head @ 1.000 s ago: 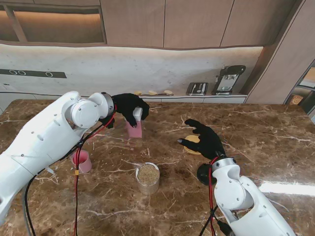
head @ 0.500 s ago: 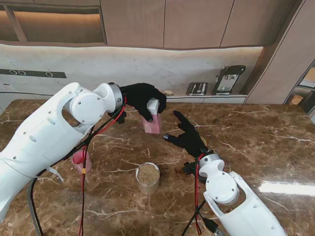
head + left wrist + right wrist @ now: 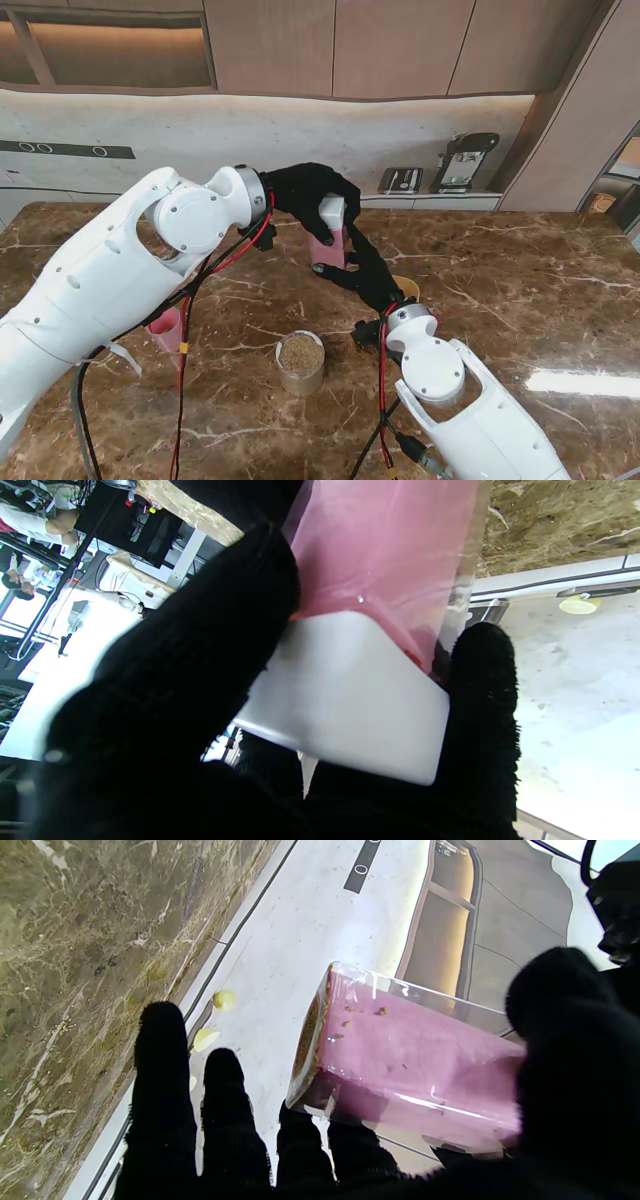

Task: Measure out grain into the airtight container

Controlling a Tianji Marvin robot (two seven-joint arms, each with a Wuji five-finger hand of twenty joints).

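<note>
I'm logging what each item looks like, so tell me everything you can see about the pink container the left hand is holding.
The pink container is a tall, square-sided box of clear pink plastic with a white lid on one end. The left hand grips it at the lid end, lifted off the marble table. In the right wrist view it lies tilted and grain specks cling inside its wall. The right hand reaches up under it, fingers spread; contact cannot be confirmed.

White rounded arm shells, black knitted left hand (image 3: 305, 192), right hand (image 3: 368, 272), red and black cables
</note>
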